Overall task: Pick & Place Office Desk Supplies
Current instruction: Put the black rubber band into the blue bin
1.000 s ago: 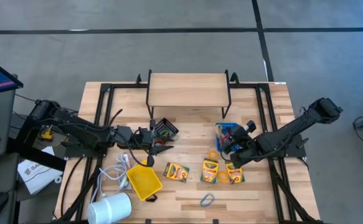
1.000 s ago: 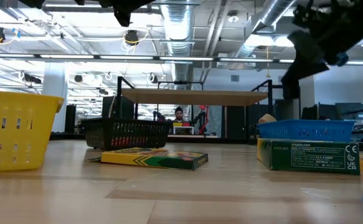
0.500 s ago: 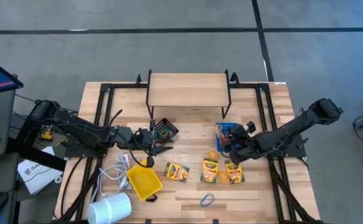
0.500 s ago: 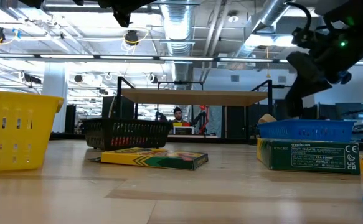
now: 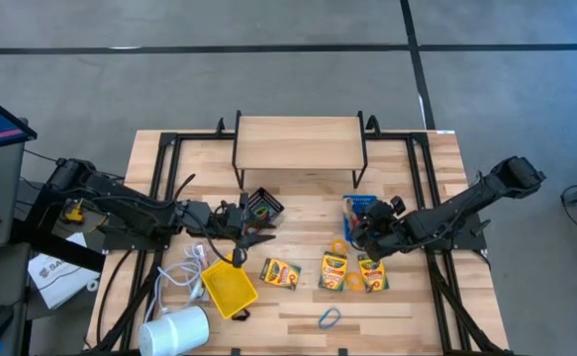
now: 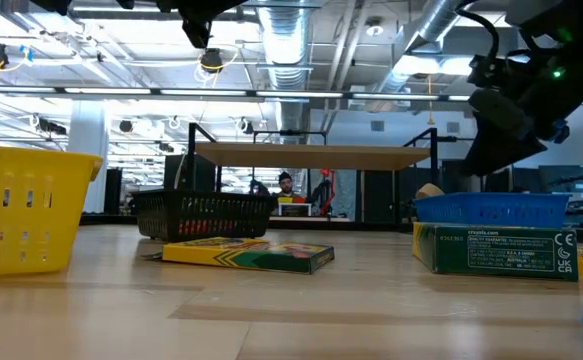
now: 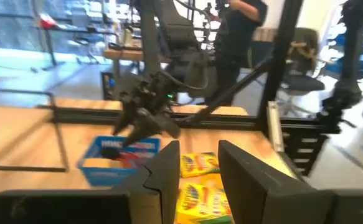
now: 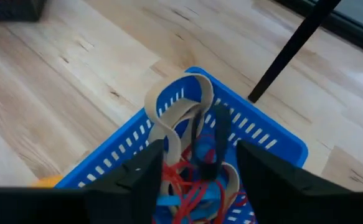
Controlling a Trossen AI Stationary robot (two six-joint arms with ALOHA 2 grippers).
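My right gripper (image 5: 359,233) hangs open over the blue bin (image 5: 361,208), slanting down; the right wrist view shows its fingers either side of a heap of tan, red and dark rubber bands (image 8: 193,180) in that bin (image 8: 274,140). One tan band (image 8: 180,102) loops up above the rim. My left gripper (image 5: 256,231) stands open and level by the black bin (image 5: 262,206), holding nothing. Three crayon boxes (image 5: 280,272), (image 5: 335,269), (image 5: 372,274) lie flat on the table. A blue rubber band (image 5: 329,317) lies near the front edge. The yellow bin (image 5: 229,287) stands at the front left. My right gripper stands short of the tan band's raised loop (image 8: 169,124), coming from above at a slant. I cannot tell whether a finger touches it. The band's lower part lies among the other bands in the blue bin.
A wooden riser on a black frame (image 5: 300,143) stands at the table's far middle. A white coiled cable (image 5: 184,272) and a white cylinder (image 5: 176,331) lie at the front left. Bare table lies in front of the crayon boxes.
My right gripper has sunk a little toward the blue bin and tipped further down, and its fingers have come apart. My left arm has kept its place.
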